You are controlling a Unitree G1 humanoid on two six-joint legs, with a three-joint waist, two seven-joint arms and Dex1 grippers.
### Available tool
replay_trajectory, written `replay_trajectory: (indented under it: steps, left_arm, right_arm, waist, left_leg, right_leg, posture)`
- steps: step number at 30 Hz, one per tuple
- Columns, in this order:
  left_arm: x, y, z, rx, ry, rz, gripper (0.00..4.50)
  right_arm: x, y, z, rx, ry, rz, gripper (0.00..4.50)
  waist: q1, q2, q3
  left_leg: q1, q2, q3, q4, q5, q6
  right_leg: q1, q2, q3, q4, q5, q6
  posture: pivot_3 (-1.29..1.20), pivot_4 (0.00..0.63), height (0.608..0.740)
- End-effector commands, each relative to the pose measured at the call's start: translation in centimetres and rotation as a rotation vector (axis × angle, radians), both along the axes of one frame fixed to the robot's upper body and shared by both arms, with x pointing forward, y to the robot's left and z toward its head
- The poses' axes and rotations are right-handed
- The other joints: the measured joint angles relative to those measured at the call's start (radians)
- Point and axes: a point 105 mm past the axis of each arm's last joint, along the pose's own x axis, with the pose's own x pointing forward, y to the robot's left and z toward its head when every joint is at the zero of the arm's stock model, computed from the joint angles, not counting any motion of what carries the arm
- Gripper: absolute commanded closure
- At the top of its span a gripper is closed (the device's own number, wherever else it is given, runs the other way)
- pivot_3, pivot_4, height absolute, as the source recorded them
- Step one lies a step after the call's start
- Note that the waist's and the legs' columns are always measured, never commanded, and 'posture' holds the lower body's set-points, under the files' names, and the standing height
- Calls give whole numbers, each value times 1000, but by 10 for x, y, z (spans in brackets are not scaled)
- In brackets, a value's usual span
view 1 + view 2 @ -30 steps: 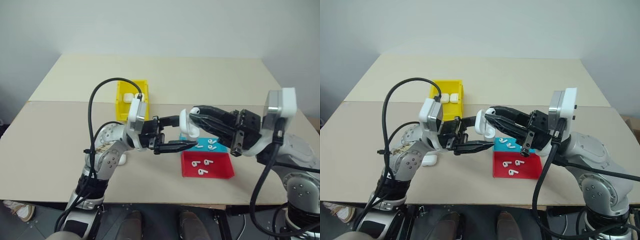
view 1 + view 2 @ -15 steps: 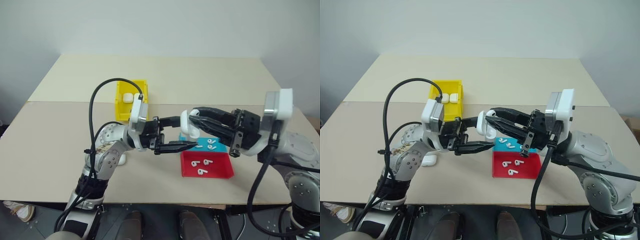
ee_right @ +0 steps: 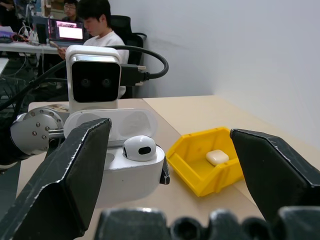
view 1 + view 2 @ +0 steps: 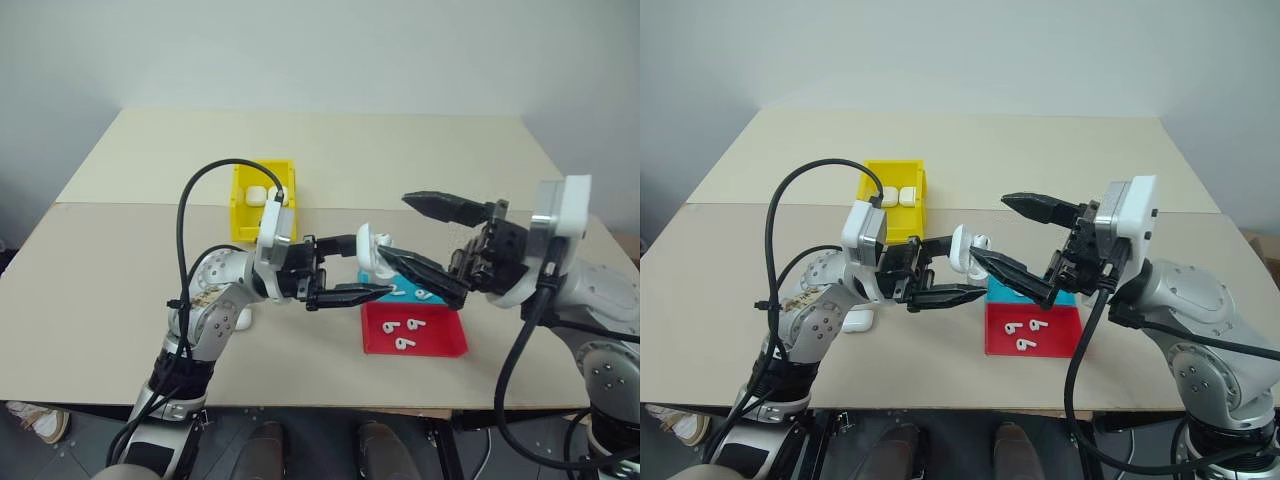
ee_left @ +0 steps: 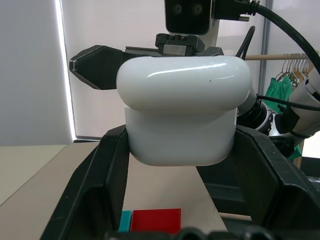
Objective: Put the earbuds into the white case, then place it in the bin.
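Here the left gripper (image 4: 345, 266) is held up over the middle of the table (image 4: 330, 160), its forearm bent in from the left and its two black fingers pointing across toward the robot's right, clamped on the body of the white case (image 4: 368, 246), which sits well clear of the tabletop. In the left wrist view that case (image 5: 182, 112) fills the space between the left fingers (image 5: 97, 185), pinched at its lower half on both sides. The case's lid is flipped open, and in the right wrist view one earbud (image 3: 139, 148) sits in a well of the open case (image 3: 125, 170). The right gripper (image 4: 417, 232) reaches in from the right, its forearm angled toward the left arm, and its jaws stand wide apart: the upper finger juts out level above the case and off to its right, while the lower finger slants down with its tip just beside the case. More earbuds (image 4: 404, 334) lie in the shallow red tray (image 4: 440, 345) near the front edge of the table, below the two grippers, and a few others rest in the blue tray (image 4: 440, 298) just behind it, partly hidden by the right gripper. The bin (image 4: 246, 213) stands on the table behind the left arm, with two small white cases (image 4: 262, 194) inside it. Another white case (image 4: 858, 320) lies on the table beside the left elbow.
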Motion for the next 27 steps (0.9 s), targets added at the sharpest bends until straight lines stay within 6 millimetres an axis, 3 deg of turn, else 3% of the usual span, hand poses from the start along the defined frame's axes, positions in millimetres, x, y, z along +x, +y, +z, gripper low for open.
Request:
replay_trajectory:
  steps: [1, 5, 8, 12, 20, 24, 27]
  left_arm:
    - [-5, 2, 20, -65, -79, 5, 1737]
    - [-1, 7, 19, -56, -84, 24, 1737]
    - [-1, 8, 20, -55, -86, 26, 1737]
    - [-3, 5, 20, -49, -78, 26, 1737]
    - [-6, 3, 23, -32, -66, 43, 1737]
    - [-8, 4, 23, -34, -72, 45, 1737]
    - [-7, 5, 23, -37, -76, 54, 1737]
  right_arm:
    - [-4, -5, 5, 9, -12, 16, 34]
    - [16, -38, 12, -80, -63, -135, 34]
    - [37, -57, 8, -285, -100, -241, 34]
    - [73, -70, -30, -757, -90, -285, 34]
    - [113, -54, -73, -1113, 54, -157, 34]
    - [122, -38, -86, -1153, 111, -91, 34]
    - [127, -30, -93, -1190, 135, -53, 673]
  waist:
    - [0, 0, 0]
    - [2, 0, 0]
    - [1, 0, 0]
    - [-10, 1, 0]
    - [-21, 1, 0]
    - [-14, 1, 0]
    - [-8, 1, 0]
  left_leg:
    - [0, 0, 0, 0, 0, 0]
    - [0, 0, 0, 0, 0, 0]
    - [0, 0, 2, 0, 0, 0]
    - [1, 0, 9, -1, 0, 0]
    - [-1, 1, 7, -1, 0, 0]
    - [-1, 0, 4, -1, 0, 0]
    - [-1, 0, 3, -1, 0, 0]
  right_leg:
    - [0, 0, 0, 0, 0, 0]
    - [0, 0, 0, 0, 0, 0]
    - [0, -1, 0, 0, 0, 0]
    - [-1, 0, 1, 0, 0, 0]
    - [-3, 0, 2, 0, 0, -1]
    - [-4, -1, 1, 0, 0, 0]
    - [-3, -1, 1, 1, 0, -1]
  posture:
    - [0, 150, 740]
    - [0, 150, 740]
    - [0, 150, 740]
    - [0, 150, 740]
    - [0, 150, 740]
    - [0, 150, 740]
    - [0, 150, 740]
